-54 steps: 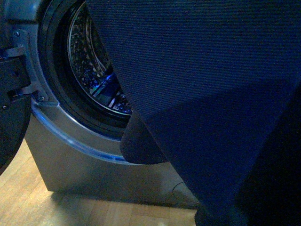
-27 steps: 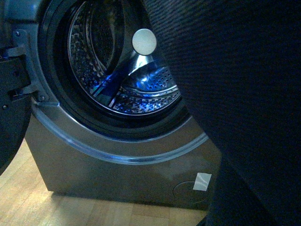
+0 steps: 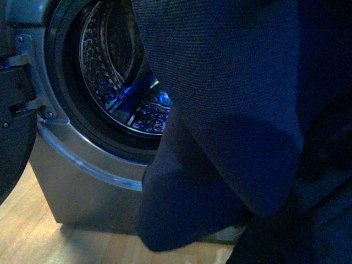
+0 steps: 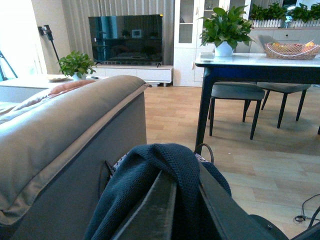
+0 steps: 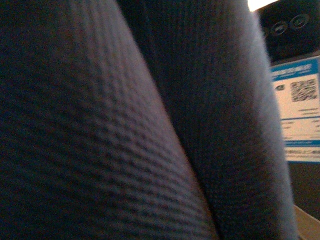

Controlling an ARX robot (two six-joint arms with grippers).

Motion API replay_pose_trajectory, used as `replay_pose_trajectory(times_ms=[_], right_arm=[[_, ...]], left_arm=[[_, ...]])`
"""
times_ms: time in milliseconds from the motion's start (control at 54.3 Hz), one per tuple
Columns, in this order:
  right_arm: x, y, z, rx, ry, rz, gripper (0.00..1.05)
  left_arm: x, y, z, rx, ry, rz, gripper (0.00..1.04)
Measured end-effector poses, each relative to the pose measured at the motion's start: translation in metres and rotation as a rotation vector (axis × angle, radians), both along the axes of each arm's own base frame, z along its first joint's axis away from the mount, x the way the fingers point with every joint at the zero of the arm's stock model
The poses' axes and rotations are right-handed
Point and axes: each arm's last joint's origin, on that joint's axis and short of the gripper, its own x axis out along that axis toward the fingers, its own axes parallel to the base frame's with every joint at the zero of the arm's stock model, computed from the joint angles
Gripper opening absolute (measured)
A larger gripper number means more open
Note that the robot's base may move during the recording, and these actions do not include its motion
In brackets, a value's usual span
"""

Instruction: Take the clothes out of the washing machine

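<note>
Front view: the clothes [image 3: 231,110], dark navy fine knit, hang limp close to the lens. They cover the middle and right of the frame and hide the right half of the porthole. They are outside the drum [image 3: 104,71], and the lowest fold hangs in front of the washing machine [image 3: 82,187] lower panel. Machine door [image 3: 14,137] open at left. Wooden floor [image 3: 33,231] below.

Left wrist view: left pincer [image 4: 182,180] pressed together on a fold of the same knit, which drapes over both fingers [image 4: 160,210]. Grey sofa [image 4: 60,135] just beside; dining table [image 4: 260,62] well apart.

Right wrist view: knit fills nearly everything; QR sticker [image 5: 300,110] at the edge. Right pincer hidden, cannot tell its state.
</note>
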Motion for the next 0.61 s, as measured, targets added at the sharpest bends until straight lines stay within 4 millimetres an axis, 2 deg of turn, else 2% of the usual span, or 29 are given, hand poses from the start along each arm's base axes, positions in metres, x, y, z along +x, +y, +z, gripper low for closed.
replay_pose_trajectory(times_ms=[129, 147, 184, 294, 460, 607], right_arm=[[0.005, -0.013, 0.007, 0.041, -0.044, -0.087, 0.4], [0.007, -0.019, 0.011, 0.055, -0.063, -0.123, 0.33], [0.008, -0.026, 0.015, 0.068, -0.08, -0.158, 0.27], [0.012, -0.05, 0.026, 0.09, -0.11, -0.24, 0.1], [0.012, -0.085, 0.047, 0.076, -0.16, -0.313, 0.07], [0.01, -0.123, 0.075, 0.05, -0.218, -0.404, 0.07]], left_arm=[[0.006, 0.004, 0.003, -0.006, -0.004, 0.011, 0.36], [0.008, 0.006, 0.005, -0.01, -0.007, 0.016, 0.43], [0.009, 0.007, 0.006, -0.014, -0.011, 0.021, 0.5], [0.01, 0.008, 0.006, -0.015, -0.012, 0.027, 0.69], [0.011, 0.007, 0.005, -0.013, -0.009, 0.027, 0.98], [0.011, 0.007, 0.005, -0.013, -0.007, 0.026, 0.98]])
